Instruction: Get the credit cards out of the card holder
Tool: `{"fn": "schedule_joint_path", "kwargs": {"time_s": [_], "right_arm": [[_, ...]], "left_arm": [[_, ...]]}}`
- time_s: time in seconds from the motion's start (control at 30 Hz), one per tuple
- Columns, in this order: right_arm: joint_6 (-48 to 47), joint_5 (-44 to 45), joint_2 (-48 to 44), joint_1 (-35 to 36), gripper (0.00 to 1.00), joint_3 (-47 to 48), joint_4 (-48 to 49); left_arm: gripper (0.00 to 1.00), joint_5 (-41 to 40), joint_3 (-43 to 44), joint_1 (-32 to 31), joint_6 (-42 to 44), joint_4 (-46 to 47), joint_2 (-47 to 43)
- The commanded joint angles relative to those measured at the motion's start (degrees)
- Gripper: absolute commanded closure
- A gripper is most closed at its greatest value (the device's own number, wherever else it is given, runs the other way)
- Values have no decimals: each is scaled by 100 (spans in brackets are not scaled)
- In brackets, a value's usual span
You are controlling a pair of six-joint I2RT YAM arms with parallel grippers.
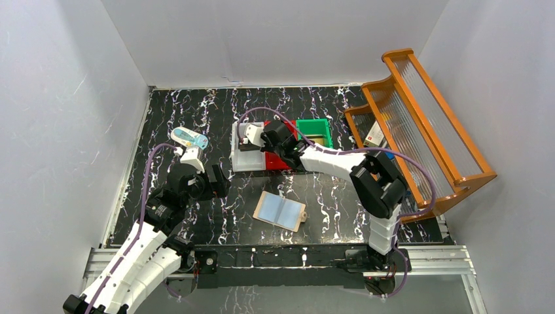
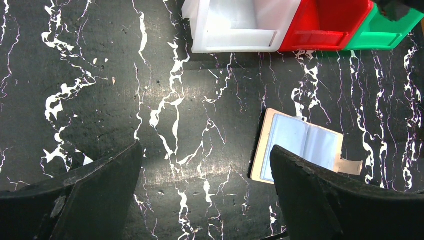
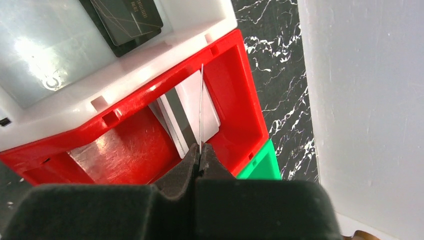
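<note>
On the tabletop [image 1: 170, 118]: card holder [image 1: 280, 210] lying open, right claw [image 3: 200, 155] clamped on a thin card [image 3: 201, 110].
Nearest the arm bases, the card holder lies flat and unfolded, pale grey-blue pockets facing up, snap tab at its right edge, with no claw touching it. The left claw [image 2: 205, 165] hangs above bare tabletop just left of the card holder, jaws spread wide and holding nothing. Farther back, a white bin [image 1: 245, 160], a red bin [image 3: 240, 75] and a green bin [image 1: 314, 131] stand side by side, touching. The right claw is over the red bin, jaws pressed together on the thin card, seen edge-on. A pale card [image 3: 187, 107] with a dark stripe rests inside the red bin beneath it. A black card [image 3: 132, 17] lies in the white bin. A wooden rack [image 1: 425, 131] stands at the far right.
</note>
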Motion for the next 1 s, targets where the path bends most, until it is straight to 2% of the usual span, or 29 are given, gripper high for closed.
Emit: {"fn": "schedule_joint_path", "kwargs": {"time_s": [0.0,0.67,0.97], "right_arm": [[-325,144,239,-94,100,557,27],[-212,317,1026,-349,98,945,-22],[-272,178,1112,-361,79,995,-185]], "left_arm": [[2,-93,183,25,64,-65,-74],[2,-61,183,25,80,-65,57],[2,-45,185,25,81,-63,100]]}}
